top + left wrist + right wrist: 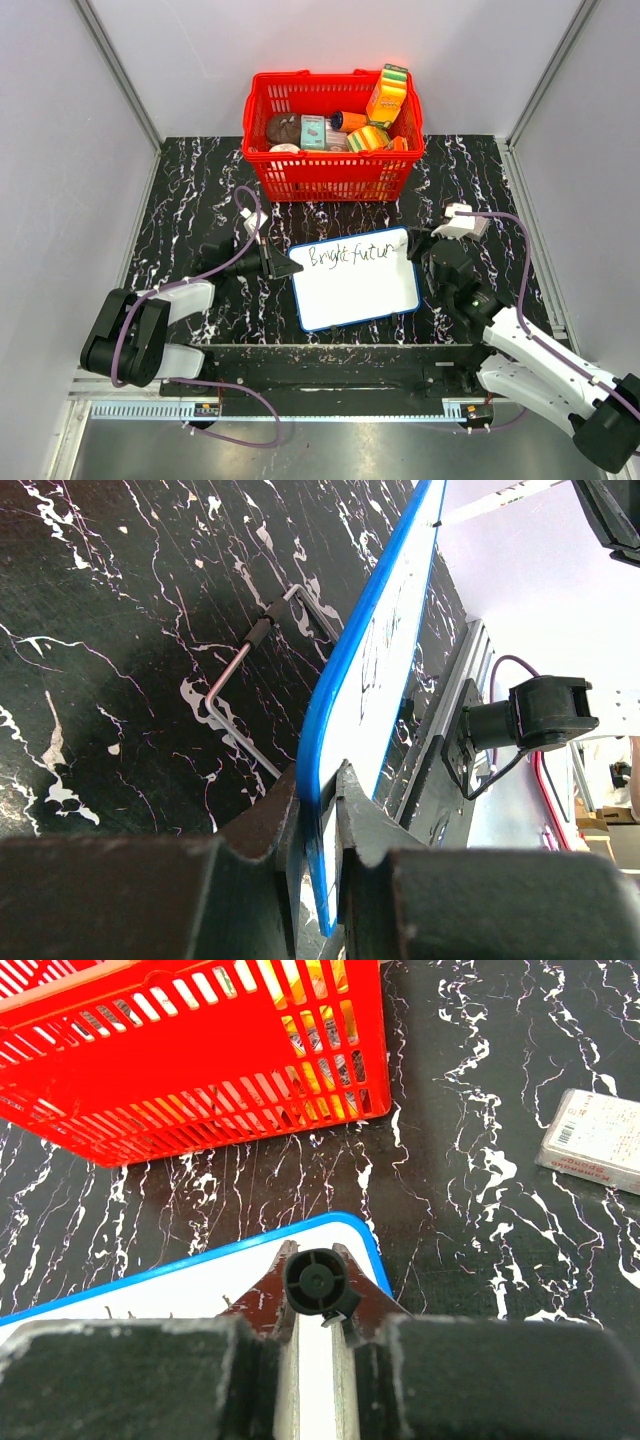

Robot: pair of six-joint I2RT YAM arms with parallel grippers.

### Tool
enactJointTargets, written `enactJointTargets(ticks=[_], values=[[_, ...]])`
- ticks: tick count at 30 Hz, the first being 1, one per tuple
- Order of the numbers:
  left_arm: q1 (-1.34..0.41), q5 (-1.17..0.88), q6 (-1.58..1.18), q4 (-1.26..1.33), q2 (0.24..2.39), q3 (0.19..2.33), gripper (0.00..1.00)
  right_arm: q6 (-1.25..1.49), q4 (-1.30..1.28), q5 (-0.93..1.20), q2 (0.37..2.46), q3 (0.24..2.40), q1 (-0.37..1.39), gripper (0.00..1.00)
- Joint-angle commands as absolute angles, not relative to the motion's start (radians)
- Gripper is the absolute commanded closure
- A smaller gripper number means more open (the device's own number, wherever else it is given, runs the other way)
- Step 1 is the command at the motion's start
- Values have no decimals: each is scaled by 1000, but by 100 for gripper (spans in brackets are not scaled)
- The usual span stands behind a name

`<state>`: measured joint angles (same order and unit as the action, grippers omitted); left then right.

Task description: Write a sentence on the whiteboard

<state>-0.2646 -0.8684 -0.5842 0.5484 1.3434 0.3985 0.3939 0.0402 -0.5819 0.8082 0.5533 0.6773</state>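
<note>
Premises: a robotics laboratory test cell, not a domestic or retail space. Grounds:
- Plain white panel walls (pixel 60 150), framed by aluminium posts (pixel 118 75), enclose a black marbled bench (pixel 190 190).
- Two robot arms, the left arm (pixel 175 300) and the right arm (pixel 530 345), are mounted side by side along a metal rail (pixel 300 409) at the bench's near edge.
- Purple cables (pixel 524 270) run exposed over the arms.
- A red basket (pixel 330 175) of mixed packaged goods stands at the back.

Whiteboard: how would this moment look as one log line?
left gripper: clamps whiteboard at left rim | right gripper: holds black marker at top right corner | sentence: reads "Bright futur", unfinished
</note>
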Motion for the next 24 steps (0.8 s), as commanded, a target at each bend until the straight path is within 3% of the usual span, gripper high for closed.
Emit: enactJointTargets(ticks=[1,24], values=[[-259,-750,-469,509,1370,405,100,393,35,-630,816,577,670,100],[-259,-750,-468,509,1368,405,100,380,37,-655,839,620,640,100]])
